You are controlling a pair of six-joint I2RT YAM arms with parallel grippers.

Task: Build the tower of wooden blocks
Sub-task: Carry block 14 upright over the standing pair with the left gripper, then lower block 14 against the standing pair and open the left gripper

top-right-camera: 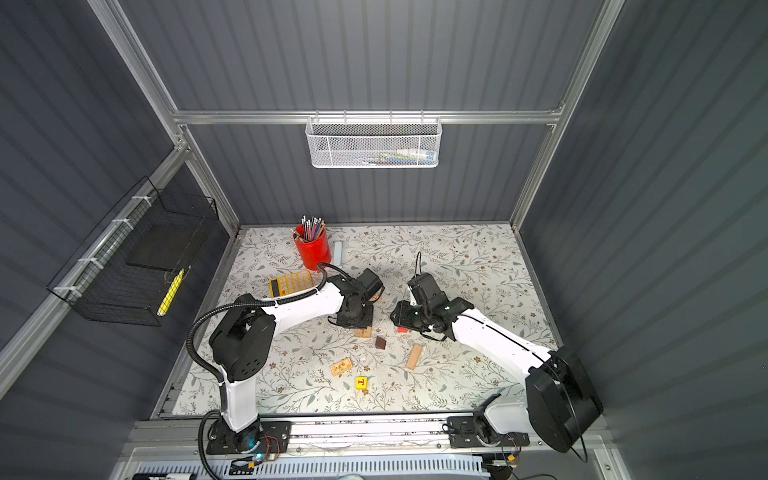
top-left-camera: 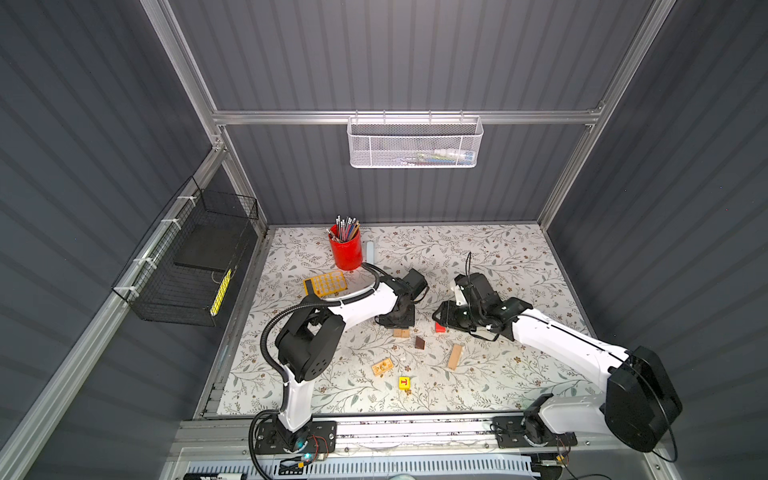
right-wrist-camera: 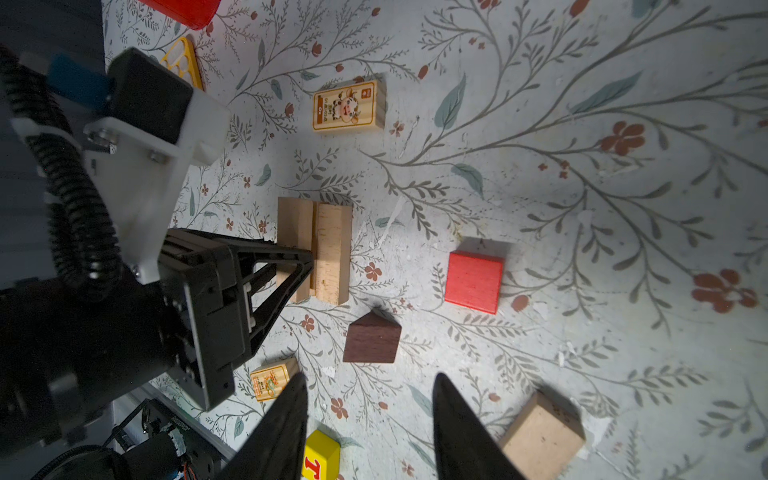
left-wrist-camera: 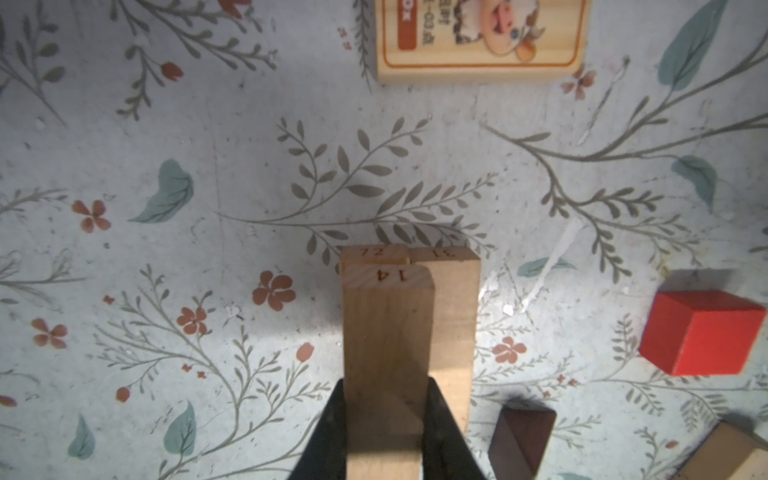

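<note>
Seating plank [left-wrist-camera: 386, 353], gripped by left end effector [left-wrist-camera: 384, 386], onto base planks [left-wrist-camera: 453, 316], lower centre; right end effector [right-wrist-camera: 370, 376] part-open, empty; next needing level release.

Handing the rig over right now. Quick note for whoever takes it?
Left tool: shut on a plank, held over two planks that lie side by side on the table. I cannot tell whether it rests on them.
Right tool: open, empty, above the table near the brown wedge.
Loose on the table: red cube, the wedge, yellow cube, cow block, small printed block, spare plank.
Done: two-plank base.
Left: set the held plank down, then stack everything else.
</note>
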